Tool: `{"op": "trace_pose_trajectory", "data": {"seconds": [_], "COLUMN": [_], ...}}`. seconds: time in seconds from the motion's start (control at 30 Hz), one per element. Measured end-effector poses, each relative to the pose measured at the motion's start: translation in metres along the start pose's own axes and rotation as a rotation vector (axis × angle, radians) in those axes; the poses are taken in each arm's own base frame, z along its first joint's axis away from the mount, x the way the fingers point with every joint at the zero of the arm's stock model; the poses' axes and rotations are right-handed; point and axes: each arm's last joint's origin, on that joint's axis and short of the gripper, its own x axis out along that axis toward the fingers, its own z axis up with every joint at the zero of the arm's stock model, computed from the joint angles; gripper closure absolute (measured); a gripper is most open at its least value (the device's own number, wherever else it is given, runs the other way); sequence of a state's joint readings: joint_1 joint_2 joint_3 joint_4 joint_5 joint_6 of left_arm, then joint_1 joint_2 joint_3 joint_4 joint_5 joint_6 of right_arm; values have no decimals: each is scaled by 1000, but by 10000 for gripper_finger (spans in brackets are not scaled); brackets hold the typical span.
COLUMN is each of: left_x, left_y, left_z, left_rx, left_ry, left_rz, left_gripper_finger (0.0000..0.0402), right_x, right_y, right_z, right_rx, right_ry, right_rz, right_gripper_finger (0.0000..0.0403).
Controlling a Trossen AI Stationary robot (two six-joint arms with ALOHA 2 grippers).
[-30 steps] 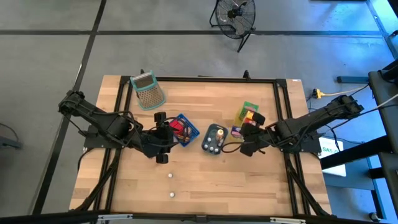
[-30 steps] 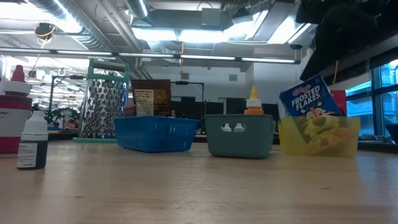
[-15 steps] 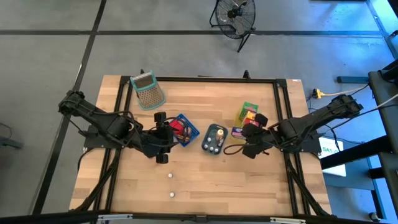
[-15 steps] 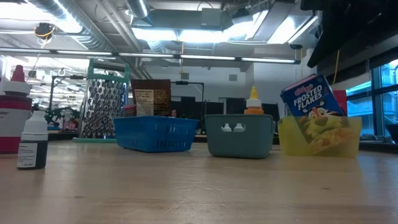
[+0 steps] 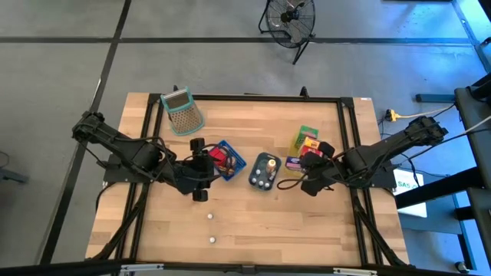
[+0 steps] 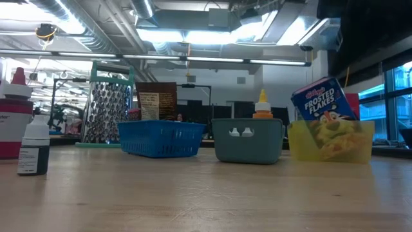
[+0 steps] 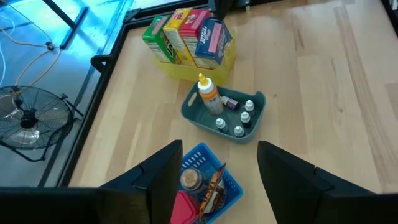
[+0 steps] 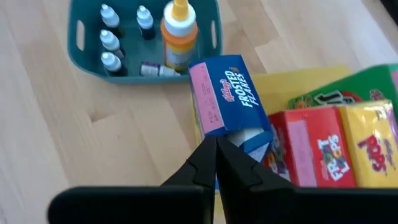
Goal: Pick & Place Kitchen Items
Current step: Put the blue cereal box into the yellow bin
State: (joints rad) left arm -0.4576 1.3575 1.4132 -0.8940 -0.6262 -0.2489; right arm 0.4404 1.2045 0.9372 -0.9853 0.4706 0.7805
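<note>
On the pale wood-plank worktop [image 5: 253, 222], grey concrete floor around, my right gripper [image 8: 216, 163] sits closed by the glossy blue cereal box [image 8: 229, 95] in the yellow tray [image 8: 292, 84]; left gripper [image 7: 217, 168] hangs open over a blue mesh basket [image 7: 214, 186].

The right claw [image 8: 216, 163] has both dark fingers pressed together, tips against the lower edge of a blue Frosted Flakes box [image 8: 229, 102]. The box leans at the near end of a yellow tray [image 8: 297, 77], beside a red cereal box [image 8: 311, 146], a yellow cereal box [image 8: 375, 146] and a green box [image 8: 357, 93]. Beyond it, a teal tray [image 8: 84, 34] rests on the wooden surface [image 8: 74, 130]. It holds an orange and white bottle with a yellow-orange nozzle [image 8: 176, 34], four small white-capped dropper bottles [image 8: 112, 62] and one small vial lying flat [image 8: 155, 70].
</note>
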Motion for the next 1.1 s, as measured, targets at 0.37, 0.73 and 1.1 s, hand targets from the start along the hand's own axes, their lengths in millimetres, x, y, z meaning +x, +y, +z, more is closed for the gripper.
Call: {"op": "trace_pose_trajectory", "data": {"seconds": [0.37,0.73,1.1], "left_x": [0,0,0], "left_y": [-1,-1,-2], "left_z": [0,0,0], "left_rx": [-8,-11,-26], "left_ry": [13,13,14], "left_rz": [-51,-51,-50], "left_gripper_finger": [198,198,198], "right_x": [1,1,0], "right_y": [-2,-5,-7], "right_z": [-5,-12,-15], "right_rx": [50,122,166], "right_ry": [68,181,232], "right_rz": [11,16,-1], "right_gripper_finger": [390,390,390]}}
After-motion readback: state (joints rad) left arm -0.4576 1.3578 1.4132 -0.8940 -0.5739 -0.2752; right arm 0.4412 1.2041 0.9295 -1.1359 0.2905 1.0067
